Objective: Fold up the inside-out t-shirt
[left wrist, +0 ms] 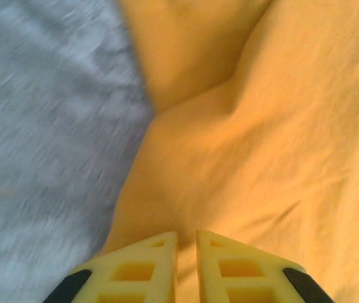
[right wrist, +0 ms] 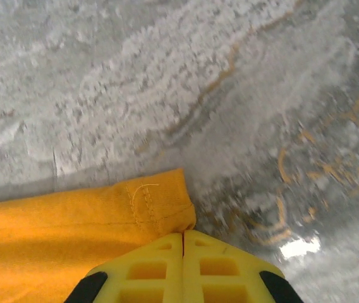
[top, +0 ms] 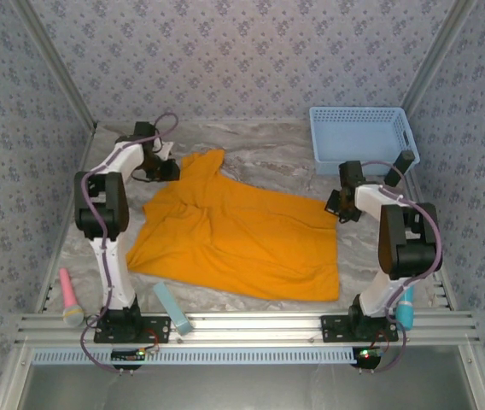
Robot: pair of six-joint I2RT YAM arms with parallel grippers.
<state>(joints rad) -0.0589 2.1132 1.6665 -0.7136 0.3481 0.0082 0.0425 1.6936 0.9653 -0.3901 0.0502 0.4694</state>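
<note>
One inside-out t-shirt (top: 242,235), orange-yellow, lies spread mid-counter (top: 268,155), creased, far-L corner bunched. One light blue basket (top: 358,154) stands far R, apart from cloth. Three loose items by near rail: pink item (top: 69,295) at L, pale blue block (top: 172,307) beside L arm base, teal item (top: 406,309) by R arm base; none touches shirt. Two grippers: left gripper (left wrist: 187,235) over cloth, narrow slit betw. jaws, grip can't be told; right gripper (right wrist: 184,233) jaws pressed together, tips at R hem corner.
</note>
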